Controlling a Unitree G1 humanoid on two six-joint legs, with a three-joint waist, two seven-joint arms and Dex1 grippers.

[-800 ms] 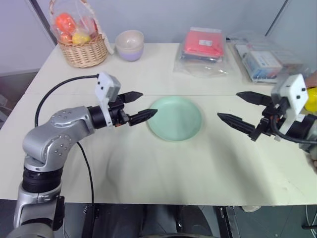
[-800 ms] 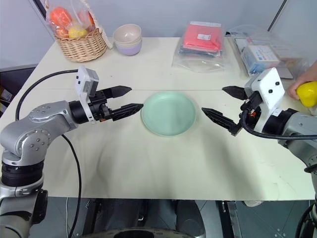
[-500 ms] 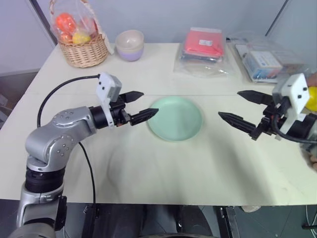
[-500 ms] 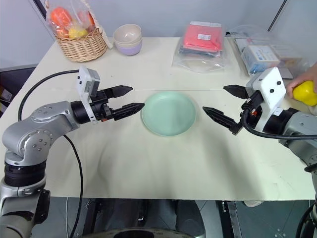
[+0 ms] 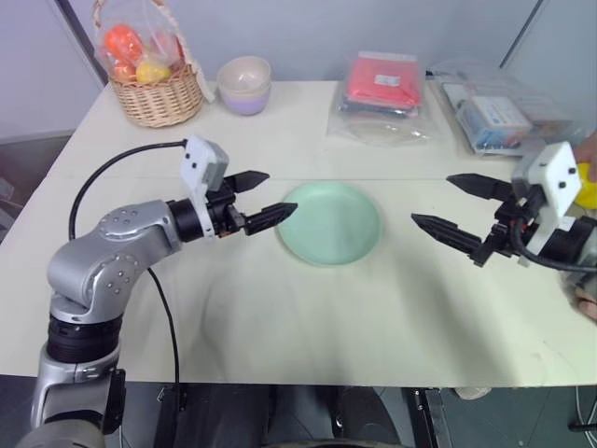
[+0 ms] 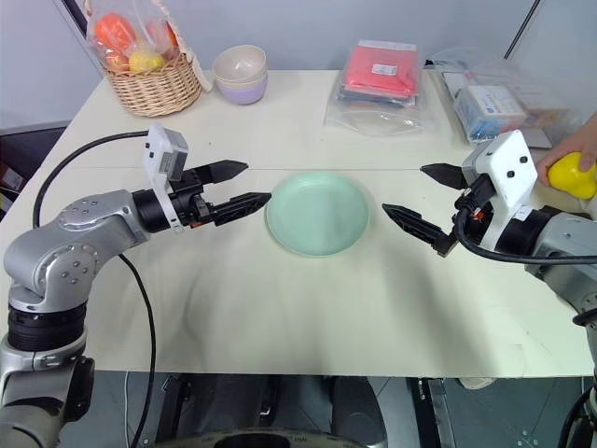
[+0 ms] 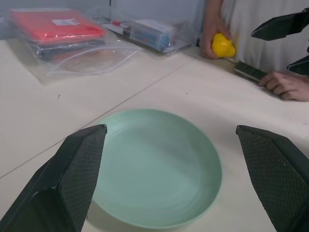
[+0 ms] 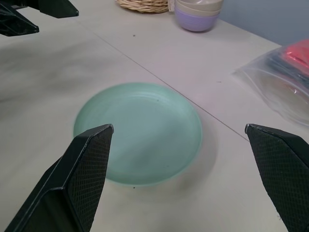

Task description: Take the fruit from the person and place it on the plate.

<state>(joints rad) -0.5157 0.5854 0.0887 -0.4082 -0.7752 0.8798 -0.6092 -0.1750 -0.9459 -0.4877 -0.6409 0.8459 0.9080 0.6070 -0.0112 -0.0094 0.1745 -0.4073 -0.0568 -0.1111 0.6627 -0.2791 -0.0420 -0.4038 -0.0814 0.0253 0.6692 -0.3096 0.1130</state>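
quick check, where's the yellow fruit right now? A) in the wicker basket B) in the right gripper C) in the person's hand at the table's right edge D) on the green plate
C. The fruit sits in the person's hand past the right gripper, whose fingers are open and empty; the plate holds nothing.

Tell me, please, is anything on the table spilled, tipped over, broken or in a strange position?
Nothing stands out. The green plate lies flat and empty between the two open grippers, the bowls are stacked upright, the basket stands upright, and the plastic bags lie flat. The yellow fruit is in the person's hand at the table's edge.
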